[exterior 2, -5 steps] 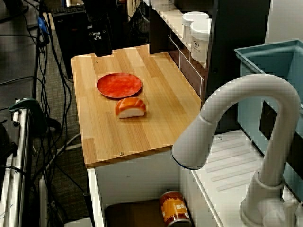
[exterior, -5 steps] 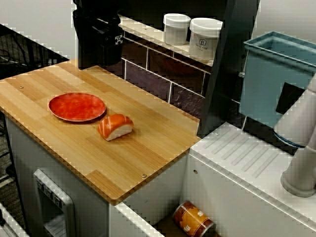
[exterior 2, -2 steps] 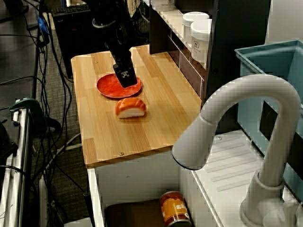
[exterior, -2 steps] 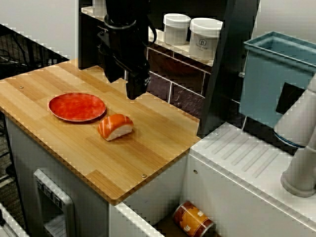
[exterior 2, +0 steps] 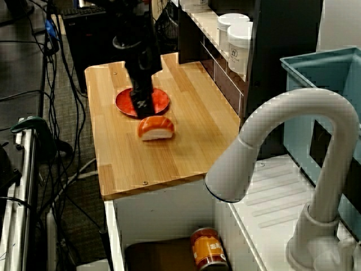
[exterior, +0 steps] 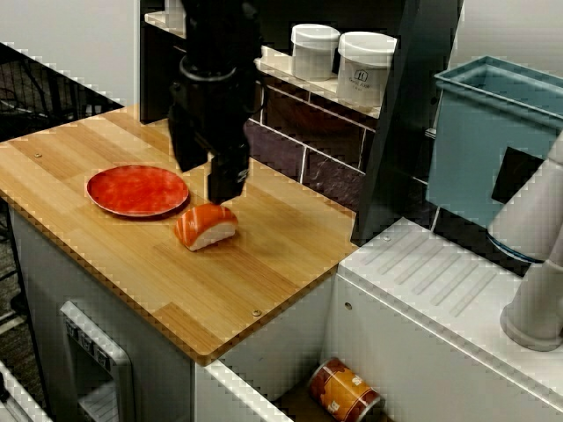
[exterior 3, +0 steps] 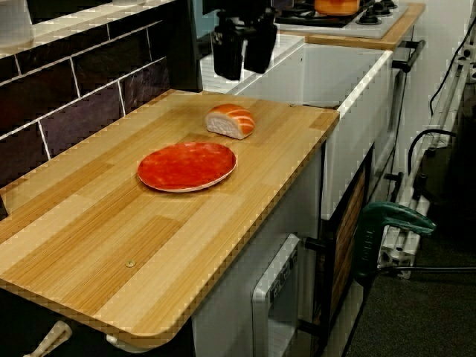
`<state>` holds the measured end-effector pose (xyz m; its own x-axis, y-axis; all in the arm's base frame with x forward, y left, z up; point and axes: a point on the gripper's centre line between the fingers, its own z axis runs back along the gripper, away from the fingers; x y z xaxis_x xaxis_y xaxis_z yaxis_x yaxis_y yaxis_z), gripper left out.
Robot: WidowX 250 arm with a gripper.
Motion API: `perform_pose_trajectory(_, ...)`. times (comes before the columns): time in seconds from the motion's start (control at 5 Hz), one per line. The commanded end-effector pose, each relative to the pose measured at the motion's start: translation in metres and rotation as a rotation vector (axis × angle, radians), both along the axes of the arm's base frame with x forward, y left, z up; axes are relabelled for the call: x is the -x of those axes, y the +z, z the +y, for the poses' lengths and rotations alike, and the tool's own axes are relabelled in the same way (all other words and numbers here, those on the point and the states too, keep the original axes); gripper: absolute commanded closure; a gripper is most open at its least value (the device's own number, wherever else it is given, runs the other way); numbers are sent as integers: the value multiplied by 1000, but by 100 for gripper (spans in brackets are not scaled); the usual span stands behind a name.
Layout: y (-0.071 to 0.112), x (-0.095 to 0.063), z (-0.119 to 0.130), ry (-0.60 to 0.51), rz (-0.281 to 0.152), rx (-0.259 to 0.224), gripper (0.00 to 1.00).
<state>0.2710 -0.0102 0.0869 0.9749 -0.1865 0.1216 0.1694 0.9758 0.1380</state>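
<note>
- Slippage is the likeliest trouble. The gripper (exterior: 207,180) hangs just above the salmon sushi (exterior: 206,226) with its fingers spread and nothing between them, and the piece looks rounded and glossy, so an off-centre squeeze could squirt it sideways.
- Seen from the front, the sushi lies on the wooden counter (exterior: 264,272) at 4 o'clock from the red plate (exterior: 136,190), just beside its rim. A finger descending on the 10 o'clock side could catch that rim and tip the plate.
- The counter is flat, pale planking backed by dark tiles.
- Two white jars (exterior: 339,57) stand on the shelf at 1 o'clock.
- A teal bin (exterior: 493,132) and a white tap (exterior 2: 282,147) sit at 3 o'clock, and a can (exterior: 345,391) lies below.
- Cables (exterior 2: 56,84) trail over the floor.
</note>
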Motion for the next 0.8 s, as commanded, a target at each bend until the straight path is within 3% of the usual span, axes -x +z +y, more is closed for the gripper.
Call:
perform_pose_trajectory(0.0, 2, 6, 7, -171, -30, 77, 0)
perform_pose_trajectory(0.4, -19, -13, 4, -125, 10, 95, 0)
perform_pose_trajectory(0.6, -37, -25, 10, -86, 55, 104, 0)
